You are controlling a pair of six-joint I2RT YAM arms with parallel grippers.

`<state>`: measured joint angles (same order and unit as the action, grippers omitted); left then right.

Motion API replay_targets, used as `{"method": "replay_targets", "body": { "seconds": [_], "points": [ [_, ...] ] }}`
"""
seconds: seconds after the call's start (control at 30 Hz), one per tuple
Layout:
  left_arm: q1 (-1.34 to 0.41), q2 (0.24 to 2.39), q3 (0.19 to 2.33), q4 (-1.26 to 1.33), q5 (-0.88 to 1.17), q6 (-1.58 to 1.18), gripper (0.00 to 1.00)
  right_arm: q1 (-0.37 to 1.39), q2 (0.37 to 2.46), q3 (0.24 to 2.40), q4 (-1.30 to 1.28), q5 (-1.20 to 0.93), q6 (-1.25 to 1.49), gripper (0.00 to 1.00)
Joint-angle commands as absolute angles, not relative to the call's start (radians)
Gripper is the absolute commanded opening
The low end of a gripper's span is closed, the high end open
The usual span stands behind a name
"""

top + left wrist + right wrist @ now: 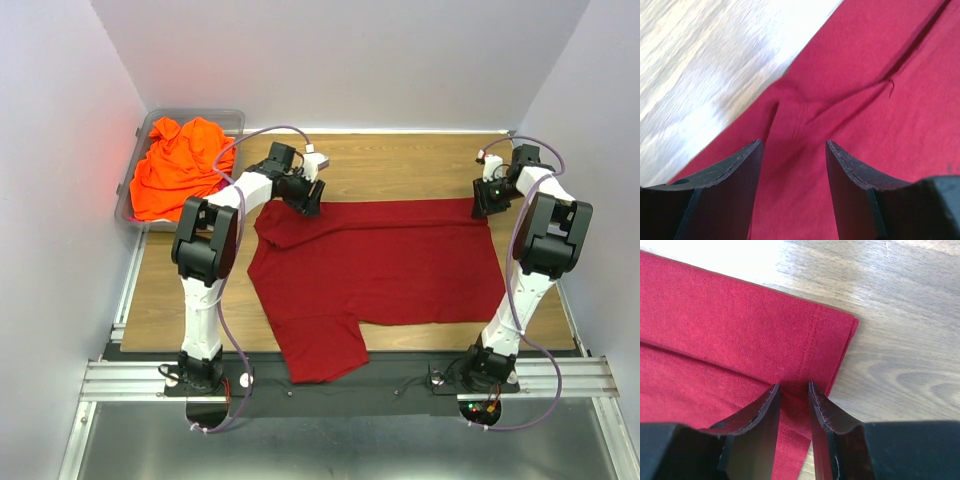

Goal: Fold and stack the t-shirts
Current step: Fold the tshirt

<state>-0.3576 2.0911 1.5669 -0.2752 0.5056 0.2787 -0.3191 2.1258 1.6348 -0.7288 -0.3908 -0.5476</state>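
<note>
Top view: the red shirt (385, 265) lies spread on the table (420, 160). The left gripper (310, 197) sits at its far-left corner and the right gripper (488, 203) at its far-right corner. An orange shirt (178, 168) fills the bin (238, 116) left of the left gripper.

Left wrist: the left gripper (794, 143) is released, its 2 fingers (732, 190) wide apart, with a ridge of red shirt (880, 75) below and between them.

Right wrist: the right gripper's (793, 385) 2 fingers (757, 425) stand close together astride the red shirt's (715, 325) stitched corner. Cloth shows in the gap, but I cannot tell whether it is pinched.
</note>
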Motion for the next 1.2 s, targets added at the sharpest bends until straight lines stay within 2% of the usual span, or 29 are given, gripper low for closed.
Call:
{"method": "replay_targets", "body": {
  "seconds": [0.0,0.77,0.87,0.97,1.1,1.17],
  "points": [
    [-0.37,2.1,1.626,-0.241,0.522,0.262,0.64,-0.324,2.068,1.629,-0.738,-0.353,-0.574,0.35],
    [-0.396,2.146,1.661,-0.198,0.463,0.271,0.57,-0.324,2.074,1.643,-0.749,-0.373,-0.557,0.35],
    [-0.406,2.143,1.652,-0.207,0.471,0.281,0.47,-0.324,2.074,1.646,-0.75,-0.371,-0.555,0.35],
    [-0.408,2.112,1.628,-0.212,0.477,0.275,0.23,-0.324,2.072,1.651,-0.752,-0.367,-0.555,0.36],
    [-0.414,2.024,1.577,-0.215,0.492,0.255,0.03,-0.325,2.066,1.658,-0.755,-0.364,-0.555,0.39],
    [-0.431,1.967,1.54,-0.216,0.488,0.245,0.0,-0.324,2.063,1.666,-0.758,-0.37,-0.551,0.39]
  ]
}}
